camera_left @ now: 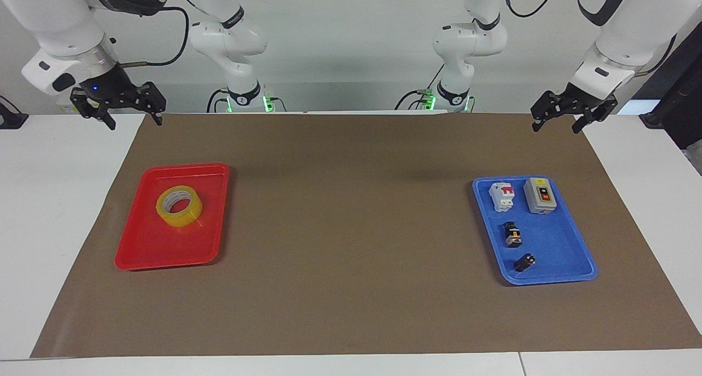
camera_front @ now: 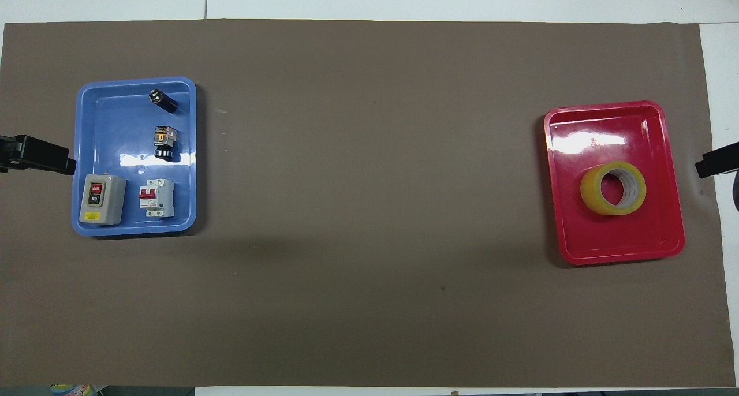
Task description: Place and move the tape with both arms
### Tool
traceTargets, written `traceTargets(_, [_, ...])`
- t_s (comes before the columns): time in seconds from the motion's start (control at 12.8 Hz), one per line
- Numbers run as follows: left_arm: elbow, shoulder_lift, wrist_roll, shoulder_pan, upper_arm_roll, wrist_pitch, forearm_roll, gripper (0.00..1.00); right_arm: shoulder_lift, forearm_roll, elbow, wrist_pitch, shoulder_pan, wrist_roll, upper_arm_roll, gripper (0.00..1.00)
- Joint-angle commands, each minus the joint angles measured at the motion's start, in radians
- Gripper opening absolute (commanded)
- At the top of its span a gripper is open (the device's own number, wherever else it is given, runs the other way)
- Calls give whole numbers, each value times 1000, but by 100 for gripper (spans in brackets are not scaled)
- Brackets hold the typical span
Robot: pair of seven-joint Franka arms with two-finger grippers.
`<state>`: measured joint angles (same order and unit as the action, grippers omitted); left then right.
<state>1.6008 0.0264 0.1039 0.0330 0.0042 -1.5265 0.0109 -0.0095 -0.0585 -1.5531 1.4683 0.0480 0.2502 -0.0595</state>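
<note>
The yellow tape (camera_left: 179, 206) lies flat in the red tray (camera_left: 164, 255), in the half nearer the robots; it also shows in the overhead view (camera_front: 613, 204). My right gripper (camera_left: 134, 123) is open and empty, up in the air over the mat's edge nearest the robots, at the right arm's end, apart from the tray. One of its fingers (camera_front: 716, 166) shows in the overhead view beside the red tray (camera_front: 620, 256). My left gripper (camera_left: 555, 129) is open and empty, in the air over the mat's corner at the left arm's end.
A blue tray (camera_left: 554, 255) at the left arm's end holds a grey switch box (camera_left: 539, 195), a white breaker (camera_left: 503, 195) and two small black parts (camera_left: 512, 234). A brown mat (camera_left: 351, 228) covers the table.
</note>
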Motion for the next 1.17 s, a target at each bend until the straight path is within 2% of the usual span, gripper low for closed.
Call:
traceTargets(0.0, [-5, 3, -3, -1, 0, 2, -22, 100, 6, 11, 10, -3, 16, -11, 7, 100])
traceTargets(0.16, [-5, 3, -3, -1, 0, 2, -22, 100, 5, 61, 7, -3, 10, -28, 6, 100])
traceTargets(1.09, [-5, 3, -3, -1, 0, 2, -22, 100, 6, 48, 8, 3, 7, -49, 7, 100])
